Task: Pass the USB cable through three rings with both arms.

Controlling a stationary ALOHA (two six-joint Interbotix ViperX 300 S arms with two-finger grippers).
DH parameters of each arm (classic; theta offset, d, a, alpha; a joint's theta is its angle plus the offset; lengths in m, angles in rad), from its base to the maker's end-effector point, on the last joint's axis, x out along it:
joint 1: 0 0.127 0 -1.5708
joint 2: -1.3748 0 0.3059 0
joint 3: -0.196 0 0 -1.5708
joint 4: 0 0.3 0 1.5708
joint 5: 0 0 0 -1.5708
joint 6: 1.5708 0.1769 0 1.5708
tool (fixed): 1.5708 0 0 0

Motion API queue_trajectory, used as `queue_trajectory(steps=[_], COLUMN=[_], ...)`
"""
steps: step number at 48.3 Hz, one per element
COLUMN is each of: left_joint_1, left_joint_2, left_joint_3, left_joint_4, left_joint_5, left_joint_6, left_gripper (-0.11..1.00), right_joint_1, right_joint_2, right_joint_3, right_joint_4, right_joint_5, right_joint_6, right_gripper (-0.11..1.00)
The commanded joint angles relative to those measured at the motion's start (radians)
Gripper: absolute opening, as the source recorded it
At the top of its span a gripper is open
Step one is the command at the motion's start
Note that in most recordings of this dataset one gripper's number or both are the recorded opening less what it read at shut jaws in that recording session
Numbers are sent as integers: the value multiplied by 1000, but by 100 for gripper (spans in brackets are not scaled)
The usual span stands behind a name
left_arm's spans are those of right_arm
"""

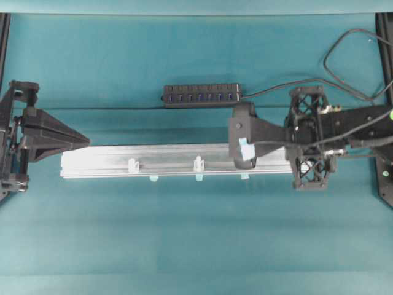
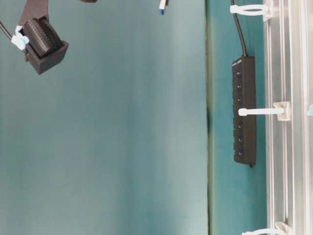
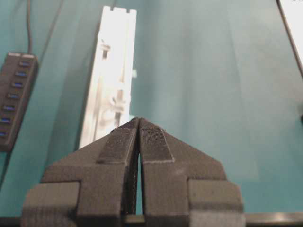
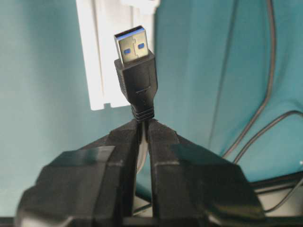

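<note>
Over the rail's point(image 1: 172, 161) right end, our right gripper point(image 4: 142, 124) pinches the cable point(image 4: 136, 71) behind its stiff plug; left gripper point(image 3: 138, 124) closed, empty. We judge the cord limp.

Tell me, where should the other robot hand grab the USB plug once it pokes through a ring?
Probably on the plug's black plastic body, just behind the metal tip, pinching its two broad flat faces. The right gripper already clamps the cord right below it, so only that part sticks out free. The left gripper, shut and empty now, would come from the rail's far end, facing the tip.
</note>
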Motion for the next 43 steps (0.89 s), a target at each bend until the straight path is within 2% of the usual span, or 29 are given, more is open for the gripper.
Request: queue_trajectory(steps=[1, 14, 33, 43], left_joint_1=[2, 2, 0, 2], left_joint_2=[3, 14, 31, 51], left_joint_3=[-31, -35, -40, -46], left_joint_4=[3, 3, 3, 3], left_joint_5=[-15, -84, -86, -86], left_joint_6=[-3, -3, -18, -18], left_gripper=[2, 2, 2, 2], right_joint_1=[-11, -31, -46, -46], right_joint_2=[-25, -60, -126, -121], right_joint_3=[0, 92, 288, 344], right_joint_4=[-6, -6, -3, 8], right_joint_5=[-6, -100, -173, -233], right_joint_6=[-14, -3, 71, 84], right_gripper=[-7, -7, -7, -7])
